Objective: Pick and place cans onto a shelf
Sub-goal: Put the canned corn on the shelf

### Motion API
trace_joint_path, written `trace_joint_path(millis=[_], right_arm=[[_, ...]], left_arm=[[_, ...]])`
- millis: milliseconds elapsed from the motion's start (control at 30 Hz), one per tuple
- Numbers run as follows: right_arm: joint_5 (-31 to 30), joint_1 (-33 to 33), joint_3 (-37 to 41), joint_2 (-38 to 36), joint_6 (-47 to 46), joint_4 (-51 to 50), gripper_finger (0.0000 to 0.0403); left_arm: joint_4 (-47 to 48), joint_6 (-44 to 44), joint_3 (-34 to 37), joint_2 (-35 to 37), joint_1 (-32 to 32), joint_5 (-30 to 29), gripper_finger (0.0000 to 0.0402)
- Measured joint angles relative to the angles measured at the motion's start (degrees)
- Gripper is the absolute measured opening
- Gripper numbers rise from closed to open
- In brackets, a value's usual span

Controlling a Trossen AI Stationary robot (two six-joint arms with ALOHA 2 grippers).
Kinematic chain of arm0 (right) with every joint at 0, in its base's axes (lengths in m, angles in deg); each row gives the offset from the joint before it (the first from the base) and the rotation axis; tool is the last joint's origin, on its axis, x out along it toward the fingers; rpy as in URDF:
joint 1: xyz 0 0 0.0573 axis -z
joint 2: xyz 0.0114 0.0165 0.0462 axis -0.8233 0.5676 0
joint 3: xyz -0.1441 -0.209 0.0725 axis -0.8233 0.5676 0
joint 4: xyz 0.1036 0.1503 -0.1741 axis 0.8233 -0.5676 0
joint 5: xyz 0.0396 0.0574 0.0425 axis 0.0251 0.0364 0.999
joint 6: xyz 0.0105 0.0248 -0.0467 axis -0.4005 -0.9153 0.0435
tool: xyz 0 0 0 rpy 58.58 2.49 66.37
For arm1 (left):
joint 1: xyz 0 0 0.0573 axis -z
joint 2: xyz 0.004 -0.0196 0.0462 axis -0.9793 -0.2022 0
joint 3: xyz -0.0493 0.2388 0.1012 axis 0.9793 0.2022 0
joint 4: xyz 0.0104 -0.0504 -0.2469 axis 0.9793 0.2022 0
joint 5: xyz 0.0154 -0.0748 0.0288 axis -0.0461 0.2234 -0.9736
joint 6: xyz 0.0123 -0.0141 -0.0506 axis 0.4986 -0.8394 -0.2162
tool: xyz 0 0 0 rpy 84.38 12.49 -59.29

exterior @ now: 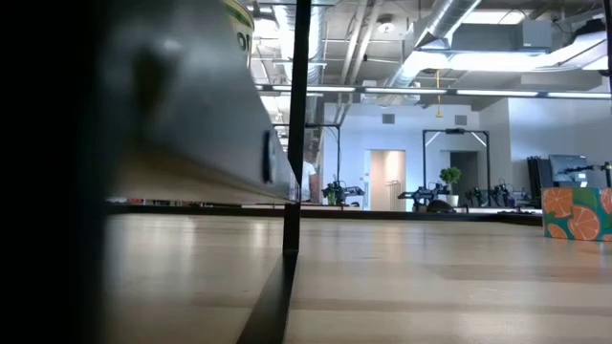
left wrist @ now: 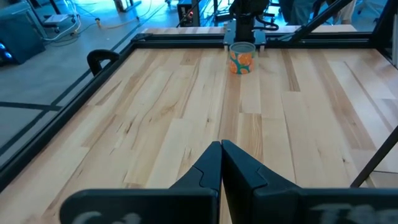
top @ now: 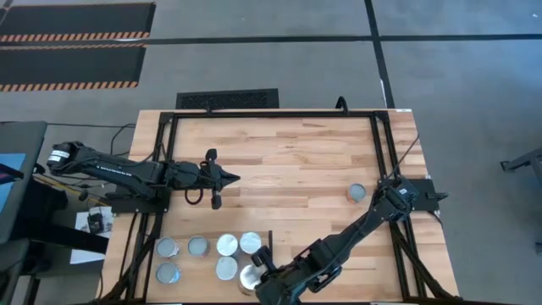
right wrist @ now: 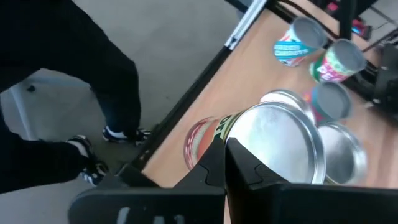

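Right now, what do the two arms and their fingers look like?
Both arms are dark, jointed and slim. The left arm carries a silver-white band near its base and loose dark cables beside it. The left gripper and right gripper each end in matte black, wedge-shaped fingers.

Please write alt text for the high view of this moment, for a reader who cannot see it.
Seen from above, the right gripper hangs shut over a cluster of cans near the plank table's front left edge, over the can nearest the front edge. One lone can stands apart at the table's right side. The left gripper, shut, waits over the left middle.
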Motion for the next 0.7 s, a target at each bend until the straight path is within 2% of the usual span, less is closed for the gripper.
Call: trace_joint_path(millis=[300,700], right_arm=[[3.0,1.9,0.1,3.3,0.5,-1.1,0.001],[4.7,2.6,0.0,3.5,-0.1,-2.3,0.001]], left_arm=[[0.4,0.1,0.0,0.0,0.0,0.0,0.0],[1.2,0.1,0.0,0.0,0.0,0.0,0.0]])
